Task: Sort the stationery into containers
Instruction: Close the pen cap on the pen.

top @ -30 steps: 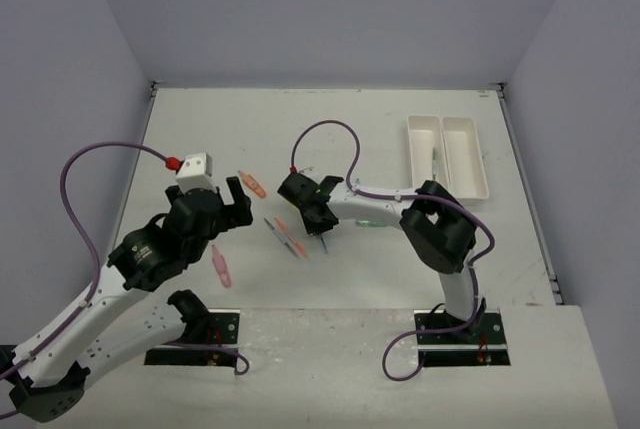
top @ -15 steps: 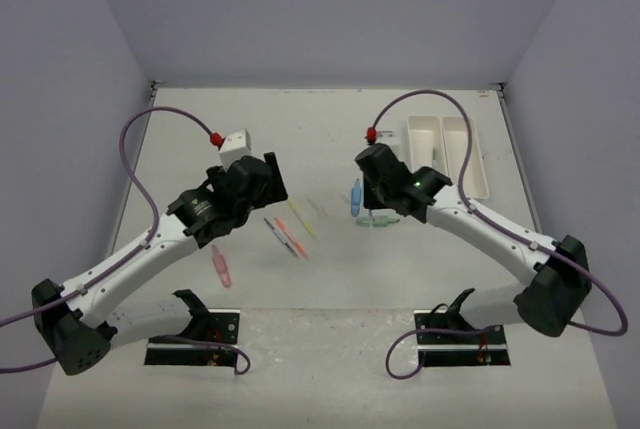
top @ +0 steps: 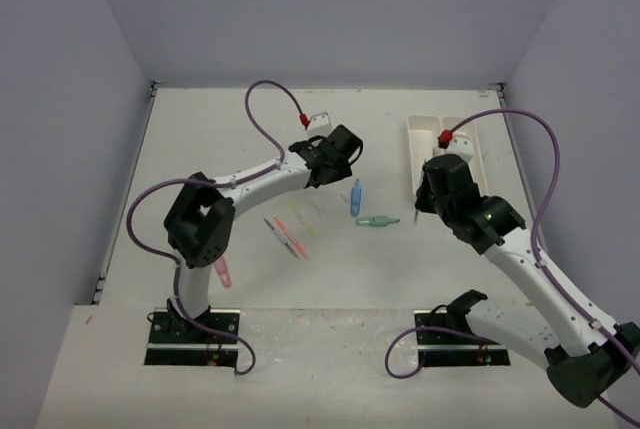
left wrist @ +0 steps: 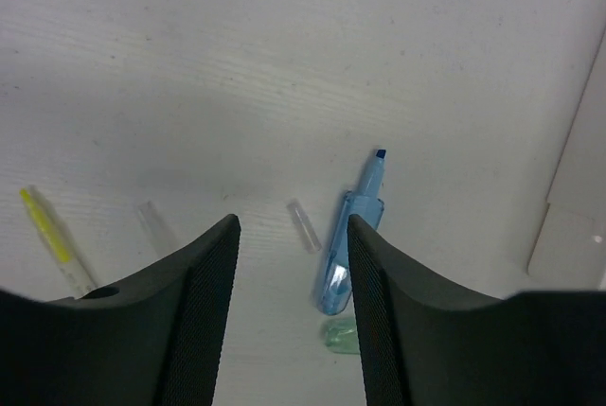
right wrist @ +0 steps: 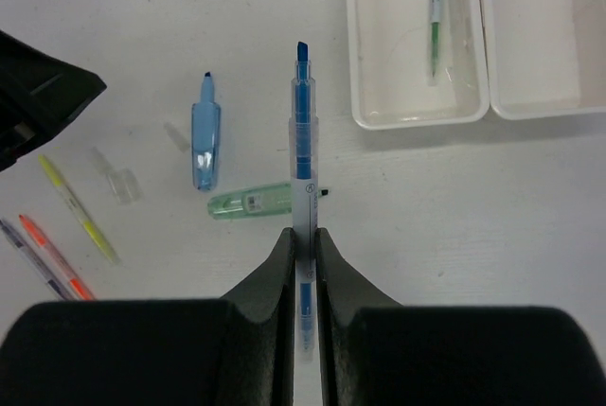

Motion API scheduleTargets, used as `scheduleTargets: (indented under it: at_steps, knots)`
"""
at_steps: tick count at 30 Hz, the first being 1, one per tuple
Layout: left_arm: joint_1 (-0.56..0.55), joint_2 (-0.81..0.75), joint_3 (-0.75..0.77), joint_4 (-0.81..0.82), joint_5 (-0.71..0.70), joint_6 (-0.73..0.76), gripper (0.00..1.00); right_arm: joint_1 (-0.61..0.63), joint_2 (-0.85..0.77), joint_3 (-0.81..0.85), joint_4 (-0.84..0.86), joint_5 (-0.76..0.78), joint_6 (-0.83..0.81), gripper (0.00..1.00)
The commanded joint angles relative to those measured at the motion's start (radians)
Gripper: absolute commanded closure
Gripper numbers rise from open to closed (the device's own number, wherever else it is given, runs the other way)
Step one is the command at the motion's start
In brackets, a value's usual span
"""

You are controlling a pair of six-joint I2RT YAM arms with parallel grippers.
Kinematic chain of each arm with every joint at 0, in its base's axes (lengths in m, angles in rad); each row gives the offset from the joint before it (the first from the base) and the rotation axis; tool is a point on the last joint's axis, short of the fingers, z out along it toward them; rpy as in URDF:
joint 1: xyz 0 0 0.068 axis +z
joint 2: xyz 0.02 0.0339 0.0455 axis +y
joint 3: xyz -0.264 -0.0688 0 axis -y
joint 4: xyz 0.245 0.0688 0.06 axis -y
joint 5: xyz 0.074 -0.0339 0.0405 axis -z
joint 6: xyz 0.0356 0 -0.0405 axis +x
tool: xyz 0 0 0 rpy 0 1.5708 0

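My right gripper is shut on a thin blue pen and holds it above the table, just left of the two white trays. The left tray holds a thin green pen. The right tray shows nothing inside. My left gripper is open and empty above a stubby blue marker. A green marker lies beside it. A yellow pen, an orange pen and a pink marker lie further left.
Two clear caps lie near the blue marker. A thin dark pen lies beside the orange one. The left arm stretches across the table's middle. Purple cables loop above both arms.
My right gripper has carried the thin blue pen from the pens at centre-left rightward to beside the trays. My left arm has swung right and forward to above the blue marker.
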Motion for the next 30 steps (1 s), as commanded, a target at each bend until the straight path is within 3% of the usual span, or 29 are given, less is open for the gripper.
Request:
scheduleTargets:
  at_steps: [1, 5, 9, 19, 23, 30]
  knots:
    - [-0.016, 0.097, 0.123, -0.051, 0.001, -0.101, 0.53, 0.000, -0.007, -0.043, 0.012, 0.008, -0.017, 1.00]
    - [-0.033, 0.182, 0.184, -0.080, -0.003, -0.115, 0.62, 0.000, -0.023, -0.065, 0.024, 0.007, -0.024, 1.00]
    - [-0.044, 0.242, 0.196, -0.110, -0.006, -0.133, 0.63, 0.000, -0.049, -0.073, 0.037, -0.010, -0.031, 1.00]
    - [-0.055, 0.278, 0.157, -0.111, 0.023, -0.170, 0.65, 0.000, -0.055, -0.083, 0.056, -0.038, -0.041, 1.00]
    - [-0.055, 0.295, 0.161, -0.110, 0.033, -0.168, 0.74, 0.000, -0.056, -0.085, 0.057, -0.048, -0.044, 1.00]
    - [-0.057, 0.306, 0.145, -0.106, 0.068, -0.167, 0.79, 0.000, -0.055, -0.086, 0.072, -0.073, -0.052, 1.00]
